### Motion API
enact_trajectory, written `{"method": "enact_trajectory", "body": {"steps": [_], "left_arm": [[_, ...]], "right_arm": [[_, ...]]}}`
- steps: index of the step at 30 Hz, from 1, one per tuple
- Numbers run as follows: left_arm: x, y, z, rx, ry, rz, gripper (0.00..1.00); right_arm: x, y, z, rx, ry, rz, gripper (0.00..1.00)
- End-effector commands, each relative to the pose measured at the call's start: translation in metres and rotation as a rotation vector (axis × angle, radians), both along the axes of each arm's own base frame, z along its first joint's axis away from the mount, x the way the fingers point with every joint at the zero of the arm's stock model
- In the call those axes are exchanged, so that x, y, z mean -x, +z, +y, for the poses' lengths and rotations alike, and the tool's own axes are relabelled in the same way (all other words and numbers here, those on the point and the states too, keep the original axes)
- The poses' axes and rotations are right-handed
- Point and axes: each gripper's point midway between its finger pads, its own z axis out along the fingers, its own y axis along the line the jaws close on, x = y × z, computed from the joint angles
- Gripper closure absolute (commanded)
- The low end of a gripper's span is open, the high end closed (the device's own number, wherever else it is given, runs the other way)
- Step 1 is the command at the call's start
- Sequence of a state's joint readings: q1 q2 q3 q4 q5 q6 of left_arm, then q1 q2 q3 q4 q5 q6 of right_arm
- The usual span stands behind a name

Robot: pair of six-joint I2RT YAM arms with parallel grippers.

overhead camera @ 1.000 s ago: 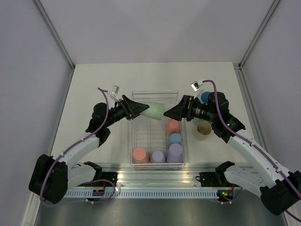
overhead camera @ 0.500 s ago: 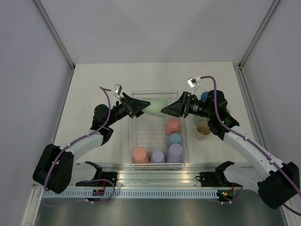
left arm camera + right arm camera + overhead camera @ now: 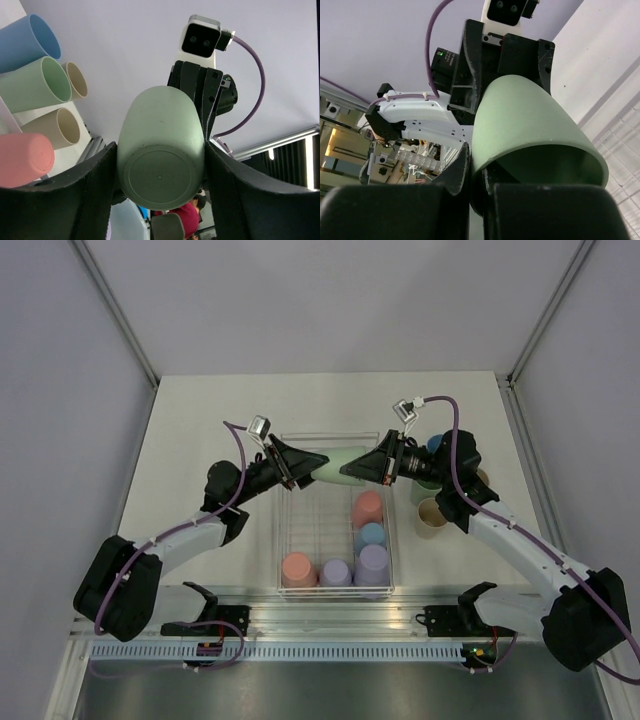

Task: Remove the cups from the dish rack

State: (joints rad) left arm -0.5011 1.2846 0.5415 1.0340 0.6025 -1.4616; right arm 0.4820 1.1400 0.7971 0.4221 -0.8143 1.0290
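Observation:
A pale green cup (image 3: 340,466) hangs on its side above the far end of the white wire dish rack (image 3: 308,530). My left gripper (image 3: 318,464) is opening around its base end, the fingers (image 3: 95,192) letting go of both sides of the cup (image 3: 162,150). My right gripper (image 3: 360,470) is shut on the cup's rim wall (image 3: 530,120), one finger (image 3: 462,160) outside and the other inside the mouth. Several cups stand upside down in the rack: salmon (image 3: 367,508), blue (image 3: 372,535), lavender (image 3: 372,562), lavender (image 3: 334,572) and salmon (image 3: 298,567).
Right of the rack, cups stand on the table: a beige one (image 3: 432,516) and a blue one (image 3: 437,445), with others partly hidden behind the right arm. In the left wrist view they show as blue (image 3: 25,40), green (image 3: 35,85) and beige (image 3: 55,127).
My right gripper has moved left to the green cup's mouth and shut on its rim. The left gripper has carried the cup slightly right and up, and is now opening to release it.

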Motion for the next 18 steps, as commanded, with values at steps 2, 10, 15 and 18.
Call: {"method": "enact_trajectory", "body": {"steps": [2,10,15,18], "left_arm": [[-0.001,0.013,-0.003,0.027,-0.003,-0.019,0.06],[-0.027,-0.02,0.027,-0.052,0.136,0.042,0.0],[-0.028,-0.032,0.033,-0.11,0.127,0.048,0.0],[-0.027,-0.042,0.032,-0.215,0.124,0.019,0.0]], "right_arm": [[0.002,0.016,-0.002,0.047,-0.017,-0.147,0.99],[-0.039,-0.019,-0.055,0.488,-0.332,-0.149,0.99],[-0.085,-0.058,-0.128,0.933,-0.603,-0.012,0.99],[-0.109,-0.072,-0.146,1.06,-0.641,0.045,0.99]]}}
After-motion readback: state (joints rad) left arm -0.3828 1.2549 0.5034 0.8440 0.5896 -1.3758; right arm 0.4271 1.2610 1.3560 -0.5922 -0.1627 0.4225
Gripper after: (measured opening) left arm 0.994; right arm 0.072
